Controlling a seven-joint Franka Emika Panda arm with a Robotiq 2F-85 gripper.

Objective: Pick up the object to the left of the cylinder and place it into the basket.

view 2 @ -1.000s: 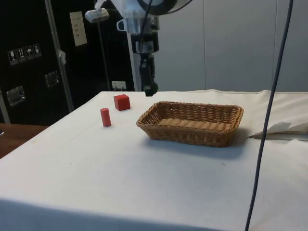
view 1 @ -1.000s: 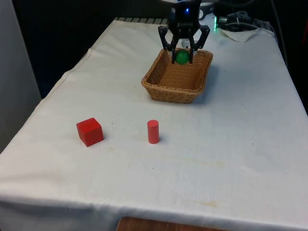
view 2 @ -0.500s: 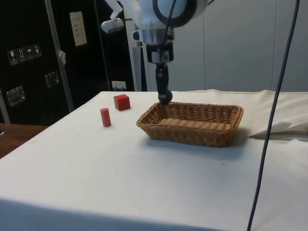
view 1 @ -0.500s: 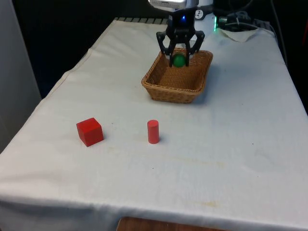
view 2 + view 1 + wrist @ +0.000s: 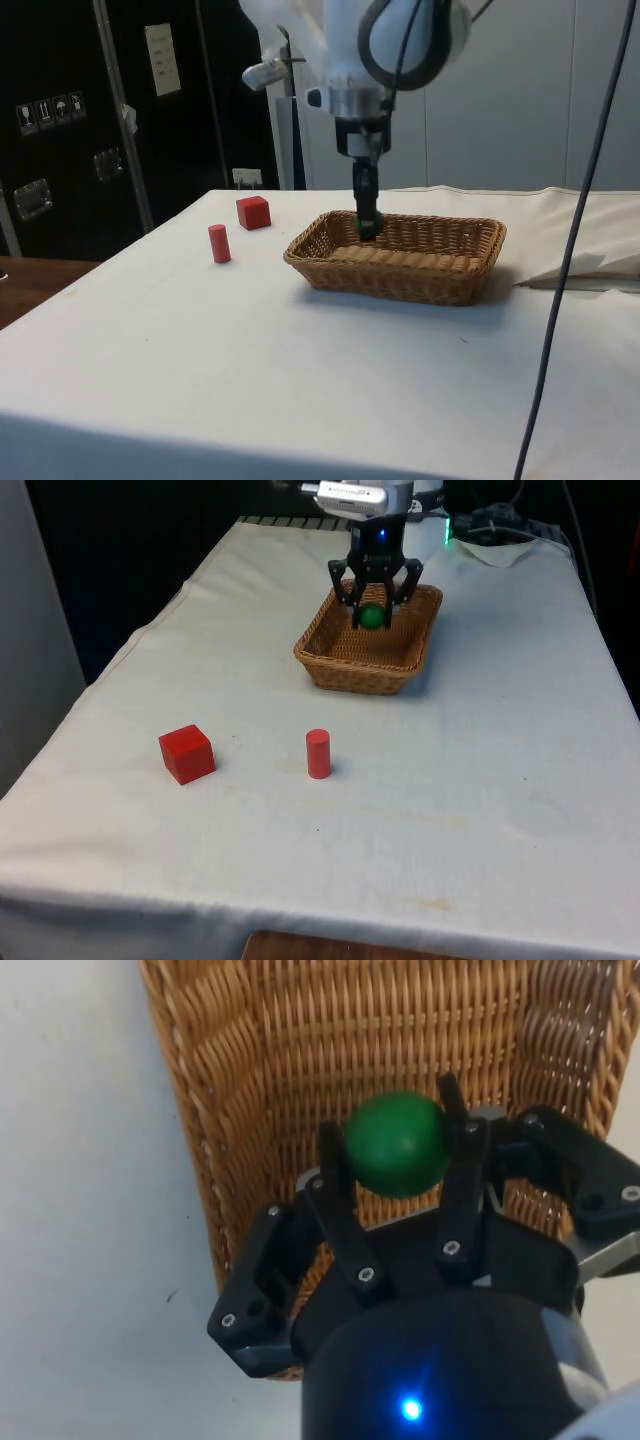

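One green ball (image 5: 372, 617), one basket (image 5: 345, 661), one red cylinder (image 5: 318, 754), one red cube (image 5: 186, 753).

Red cube (image 5: 186, 753) on white-clothed table (image 5: 500, 780), near the front view's left edge; crumpled cloth at far corner.

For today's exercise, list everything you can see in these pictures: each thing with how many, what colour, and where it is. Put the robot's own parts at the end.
Ball: one, green, held between the gripper's fingers over the inside of the basket.
Basket: one, brown wicker, on the table's far half.
Cylinder: one, red, upright on the cloth nearer the camera.
Cube: one, red, on the front view's left of the cylinder, apart from it.
Table: one, under a white cloth.
Gripper: one, black, shut on the ball, lowered into the basket's mouth.
Arm: one, white, reaching down from above the basket.
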